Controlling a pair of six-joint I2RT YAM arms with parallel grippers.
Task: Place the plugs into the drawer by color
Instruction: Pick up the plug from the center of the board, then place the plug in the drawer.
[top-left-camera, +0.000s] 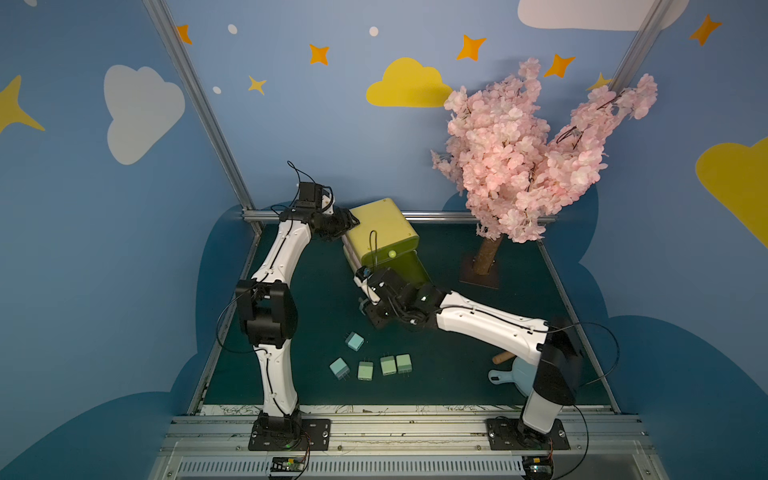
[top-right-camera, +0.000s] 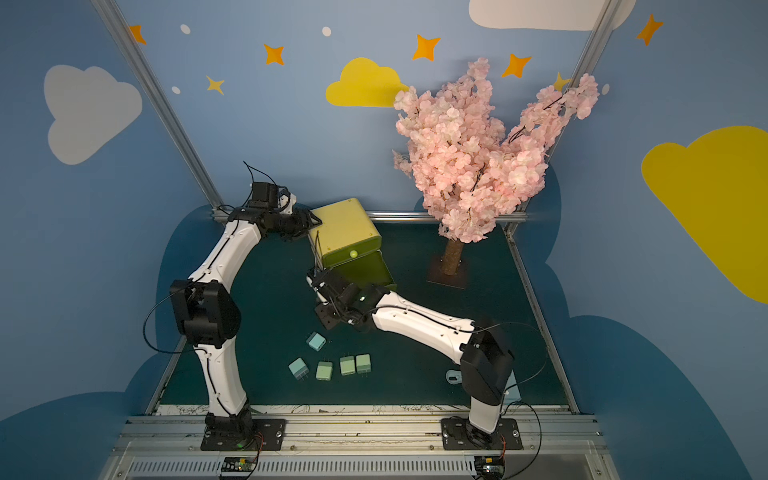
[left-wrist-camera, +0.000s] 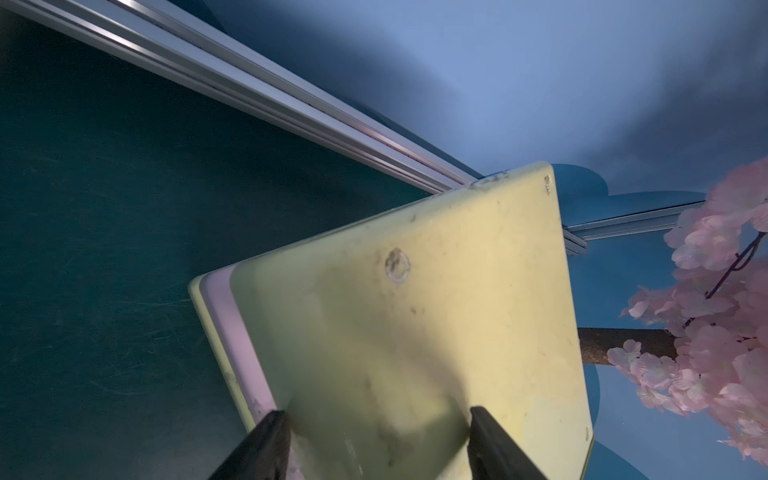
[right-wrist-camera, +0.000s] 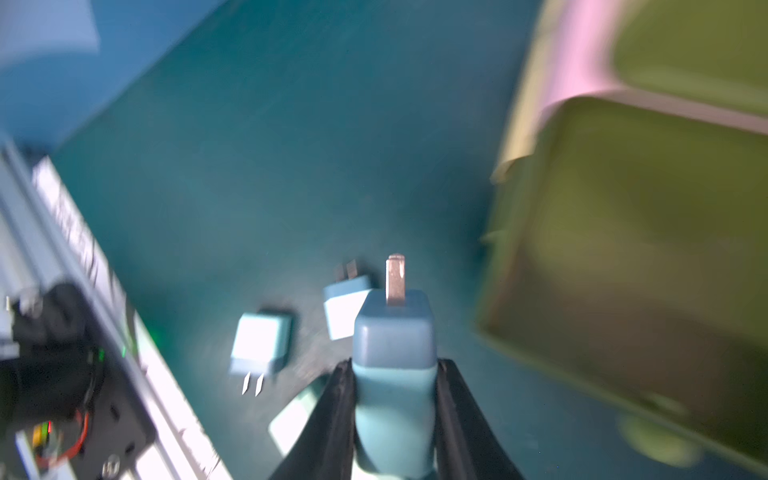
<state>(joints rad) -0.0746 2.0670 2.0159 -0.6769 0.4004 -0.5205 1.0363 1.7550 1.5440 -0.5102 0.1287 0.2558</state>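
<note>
On the green counter (top-left-camera: 457, 332), the drawer (top-left-camera: 380, 232) is standing open; its contents are hidden. The right hand (right-wrist-camera: 395, 374) is holding a blue plug (right-wrist-camera: 395, 332); the left hand (left-wrist-camera: 378, 440), partly open, is pressing against the drawer's side.

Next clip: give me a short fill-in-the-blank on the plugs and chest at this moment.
1. The right gripper holds a light ____ plug.
2. ____ plugs lie loose on the mat.
3. The left gripper presses against the yellow-green ____.
4. Beside the chest stands a tree with ____ blossoms.

Missing: blue; five; chest; pink
</note>
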